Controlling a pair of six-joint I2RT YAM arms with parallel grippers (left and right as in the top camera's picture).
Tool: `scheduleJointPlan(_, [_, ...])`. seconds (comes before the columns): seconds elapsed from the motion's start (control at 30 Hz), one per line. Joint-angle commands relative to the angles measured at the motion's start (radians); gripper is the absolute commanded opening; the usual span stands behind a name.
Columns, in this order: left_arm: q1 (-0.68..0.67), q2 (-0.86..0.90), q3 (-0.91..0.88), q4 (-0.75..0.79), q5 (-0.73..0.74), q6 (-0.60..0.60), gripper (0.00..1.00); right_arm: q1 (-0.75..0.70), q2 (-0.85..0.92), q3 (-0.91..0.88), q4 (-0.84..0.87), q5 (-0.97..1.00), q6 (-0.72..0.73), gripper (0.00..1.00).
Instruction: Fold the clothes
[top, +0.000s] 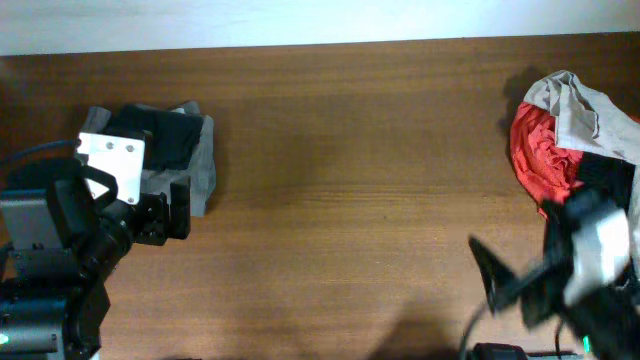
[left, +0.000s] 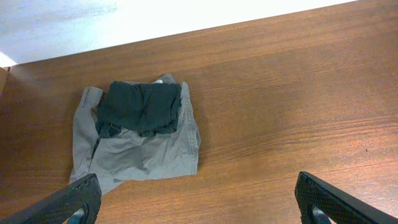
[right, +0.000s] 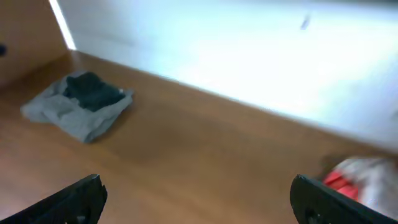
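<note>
A folded stack lies at the table's left: grey trousers (top: 200, 170) with a folded black garment (top: 160, 135) on top, no logo showing. It also shows in the left wrist view (left: 140, 106) and the right wrist view (right: 87, 93). A loose pile at the right edge holds a red piece (top: 535, 150), a beige piece (top: 575, 105) and a black piece (top: 610, 175). My left gripper (left: 199, 208) is open and empty, just in front of the stack. My right gripper (right: 199, 199) is open and empty, blurred, in front of the pile (right: 364, 177).
The brown wooden table (top: 360, 180) stretches between the stack and the pile. A white wall runs along the table's far edge (top: 320, 20). The left arm's base sits at the bottom left corner (top: 40, 300).
</note>
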Motion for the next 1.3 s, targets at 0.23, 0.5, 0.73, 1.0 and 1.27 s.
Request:
scheduleJointPlan(0.23, [-0.005, 0.001, 0.005, -0.001, 0.014, -0.010, 0.99, 0.001, -0.354, -0.486, 0.170, 0.208, -0.098, 0.99])
scheduleJointPlan(0.5, [-0.005, 0.000, 0.005, -0.001, 0.014, -0.009, 0.99, 0.001, -0.599, -1.073, 0.508, 0.204, 0.089, 0.99])
scheduleJointPlan(0.73, [-0.005, 0.001, 0.005, -0.001, 0.014, -0.009, 0.99, 0.001, -0.665, -1.265, 0.619, 0.204, 0.151, 0.99])
scheduleJointPlan(1.0, [-0.005, 0.000, 0.005, 0.000, 0.014, -0.010, 1.00, 0.003, -0.662, -1.330, 0.627, 0.204, 0.151, 0.99])
scheduleJointPlan(1.27, [-0.005, 0.001, 0.005, 0.000, 0.014, -0.009, 0.99, 0.003, -0.662, -1.330, 0.627, 0.204, 0.150, 0.99])
